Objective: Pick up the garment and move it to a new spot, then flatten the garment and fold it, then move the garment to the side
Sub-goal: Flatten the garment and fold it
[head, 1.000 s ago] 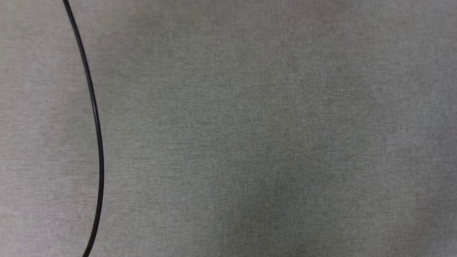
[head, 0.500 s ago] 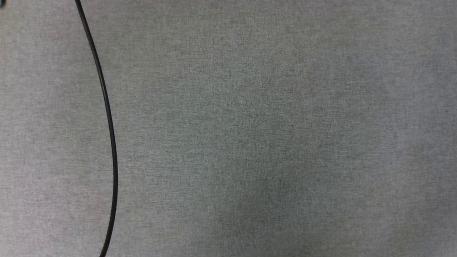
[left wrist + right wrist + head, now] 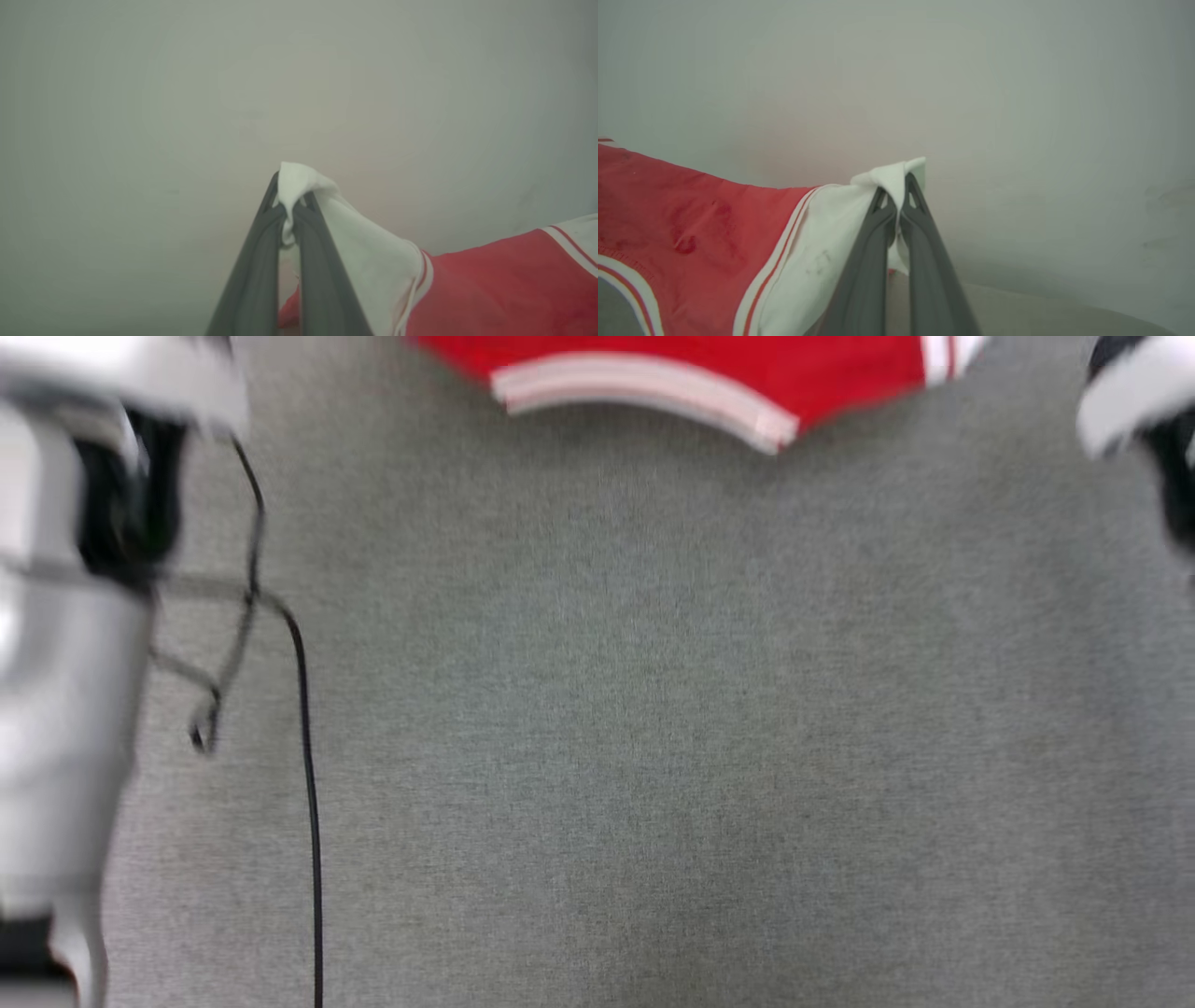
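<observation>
Red jersey [image 3: 709, 364] is noted at the top edge of the head view, its striped trim curving downward; that view is blurred. The jersey is judged to be held above the grey woven surface [image 3: 653, 756].

- Left end effector [image 3: 288, 205]: fingers pressed together on a pinch of white sleeve cloth.
- Right end effector [image 3: 900, 196]: clamped the same way on the other white sleeve.
- The red body is stretched between the two grips.

Step judged: carrying to the new spot. Both arms should be moved together at a fixed spacing, so that the small pinches are not tugged loose. The lower edge should be set down first and the cloth drawn flat. The black cable [image 3: 308, 784] on the left should be avoided.
</observation>
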